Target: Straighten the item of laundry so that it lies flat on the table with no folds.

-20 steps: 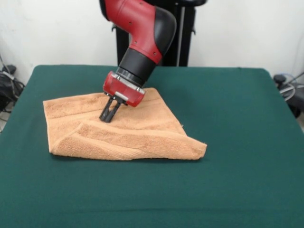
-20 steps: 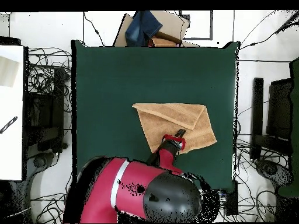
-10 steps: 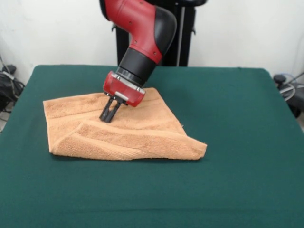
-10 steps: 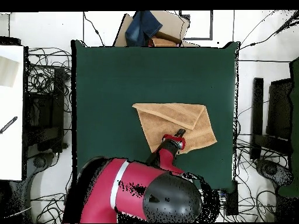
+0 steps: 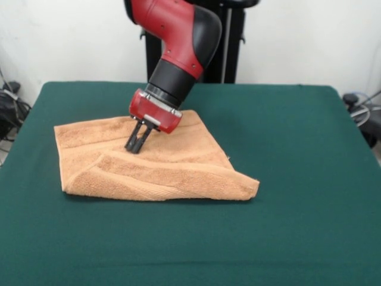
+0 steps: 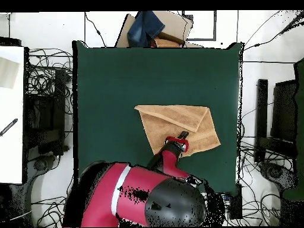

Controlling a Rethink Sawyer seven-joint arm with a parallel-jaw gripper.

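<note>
1. Nearest the front camera: folded-over flap of the peach-orange terry-cloth towel [image 5: 156, 164], doubled along the near edge, long axis running side to side on the dark green felt worktop [image 5: 286, 238].
2. Behind the fold: red end effector [image 5: 136, 145], fingers narrow, tips down on the single layer; a pinch cannot be confirmed.
3. The fold lies camera-side of the tips.

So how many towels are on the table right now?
1. The towel lies partly folded on the green table, left of centre in the front view, with the gripper down on it. Nothing suggests another hidden underneath.
</note>
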